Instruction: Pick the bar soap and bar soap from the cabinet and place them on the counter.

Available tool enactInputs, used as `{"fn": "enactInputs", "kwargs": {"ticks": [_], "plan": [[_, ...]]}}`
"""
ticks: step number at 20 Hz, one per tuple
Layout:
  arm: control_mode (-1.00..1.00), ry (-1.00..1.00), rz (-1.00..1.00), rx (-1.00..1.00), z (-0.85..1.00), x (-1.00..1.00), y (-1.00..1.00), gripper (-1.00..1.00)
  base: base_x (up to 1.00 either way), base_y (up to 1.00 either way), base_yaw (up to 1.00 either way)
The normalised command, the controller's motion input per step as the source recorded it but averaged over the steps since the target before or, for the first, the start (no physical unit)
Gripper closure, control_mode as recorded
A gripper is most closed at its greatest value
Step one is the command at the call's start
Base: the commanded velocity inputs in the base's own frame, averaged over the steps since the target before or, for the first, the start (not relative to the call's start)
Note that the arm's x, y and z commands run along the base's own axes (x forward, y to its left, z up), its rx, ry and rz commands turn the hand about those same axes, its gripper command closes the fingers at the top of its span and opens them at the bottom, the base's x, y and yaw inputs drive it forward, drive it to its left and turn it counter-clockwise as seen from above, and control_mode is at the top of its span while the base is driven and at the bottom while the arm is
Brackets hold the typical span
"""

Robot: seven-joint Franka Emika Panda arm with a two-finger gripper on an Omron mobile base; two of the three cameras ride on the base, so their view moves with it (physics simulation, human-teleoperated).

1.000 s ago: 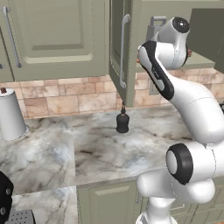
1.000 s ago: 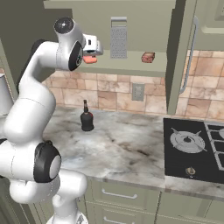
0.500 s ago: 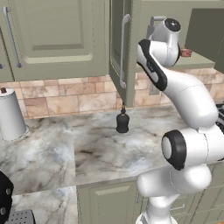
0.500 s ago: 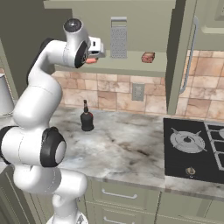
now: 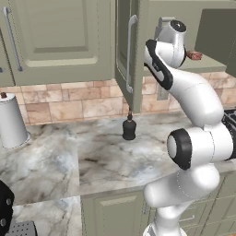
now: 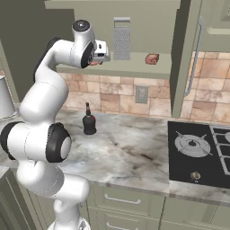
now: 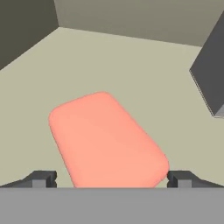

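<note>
The salmon-orange bar soap lies flat on the cabinet's inner shelf. My gripper is open, one fingertip on each side of the soap's near end. From the right base view the gripper is reached into the open cabinet, with a sliver of the salmon soap under it. The dark red-brown bar soap sits farther right on the same shelf and also appears at the shelf's right end. Below lies the marble counter.
A steel grater stands on the shelf between the two soaps. The open cabinet door hangs left of the arm. A black bottle stands on the counter below, a white canister at far left, the black stove at right.
The hand has come down and pushed deeper into the cabinet, over the salmon soap. The soaps, bottle and grater have not moved.
</note>
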Motion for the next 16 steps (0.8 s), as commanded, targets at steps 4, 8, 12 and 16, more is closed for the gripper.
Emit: {"fn": "enactInputs", "kwargs": {"ticks": [4, 8, 12, 16], "plan": [[-1.00, 0.02, 0.00, -0.02, -0.04, 0.13, 0.03, -1.00, 0.00, 0.00, 0.00], [-1.00, 0.00, 0.00, 0.00, 0.00, 0.00, 0.01, -1.00, 0.00, 0.00, 0.00], [-1.00, 0.02, 0.00, -0.02, -0.08, 0.00, 0.01, -1.00, 0.00, 0.00, 0.00], [-1.00, 0.01, 0.00, -0.02, -0.07, 0.00, 0.02, 1.00, 0.00, 0.00, 0.00]]}}
